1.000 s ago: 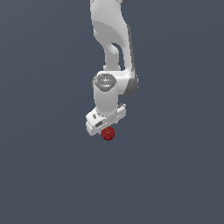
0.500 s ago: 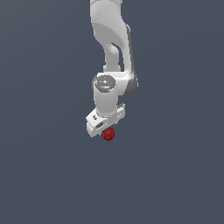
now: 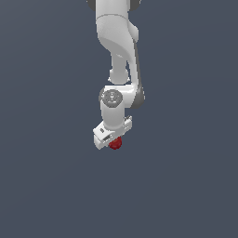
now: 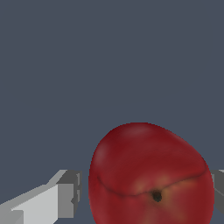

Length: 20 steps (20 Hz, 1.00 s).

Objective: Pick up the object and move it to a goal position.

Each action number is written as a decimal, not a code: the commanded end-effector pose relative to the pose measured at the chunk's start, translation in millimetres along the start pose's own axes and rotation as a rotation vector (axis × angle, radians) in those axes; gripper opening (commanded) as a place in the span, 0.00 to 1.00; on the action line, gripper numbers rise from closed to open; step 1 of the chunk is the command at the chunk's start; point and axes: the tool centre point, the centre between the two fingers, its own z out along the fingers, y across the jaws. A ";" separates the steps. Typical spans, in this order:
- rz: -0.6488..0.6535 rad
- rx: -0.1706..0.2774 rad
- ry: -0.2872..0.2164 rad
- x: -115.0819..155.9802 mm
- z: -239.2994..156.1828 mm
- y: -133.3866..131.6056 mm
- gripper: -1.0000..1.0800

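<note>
The object (image 3: 115,143) is a small dark red roundish fruit-like ball. In the exterior view it peeks out just under the white gripper (image 3: 112,141) at the end of the arm. In the wrist view the object (image 4: 151,175) fills the space between the two fingers (image 4: 65,197). One finger touches its side and the other stands a hair from it. The gripper (image 4: 148,194) is open around the object. The object's lower part is cut off by the wrist view's edge.
The white arm (image 3: 118,42) comes down from the top of the exterior view. A plain dark grey-blue surface (image 3: 46,186) lies all around, with no other object in sight.
</note>
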 end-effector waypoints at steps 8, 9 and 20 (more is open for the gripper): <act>0.000 -0.001 0.001 0.9 9.5 1.1 0.00; 0.000 -0.001 0.001 0.9 9.5 1.1 0.00; 0.000 -0.002 0.001 4.6 0.5 -0.3 0.00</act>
